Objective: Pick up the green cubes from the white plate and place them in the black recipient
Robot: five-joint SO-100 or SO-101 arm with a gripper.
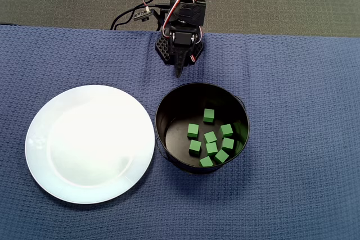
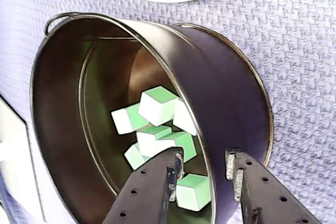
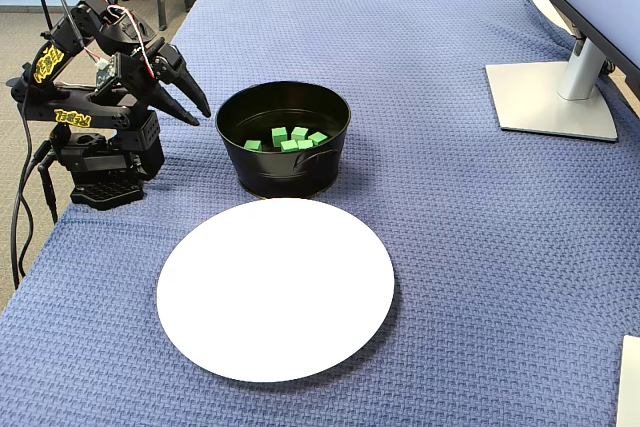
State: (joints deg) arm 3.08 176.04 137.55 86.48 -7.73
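Several green cubes [image 1: 211, 137] lie together on the floor of the black recipient [image 1: 180, 102], seen too in the wrist view [image 2: 157, 103] and the fixed view [image 3: 290, 137]. The white plate [image 1: 90, 144] lies bare beside the pot, to its left in the overhead view and in front of it in the fixed view [image 3: 275, 287]. My gripper [image 1: 179, 73] hangs just outside the pot's rim on the arm's side, with the arm folded back. In the wrist view the gripper [image 2: 203, 163] is open over the rim [image 2: 226, 93], and nothing sits between its fingers.
A blue woven cloth [image 1: 304, 139] covers the table. A monitor stand [image 3: 555, 97] rests at the far right in the fixed view, and a white object [image 3: 630, 377] shows at the bottom right corner. Cables [image 1: 126, 18] trail behind the arm's base [image 3: 100, 162].
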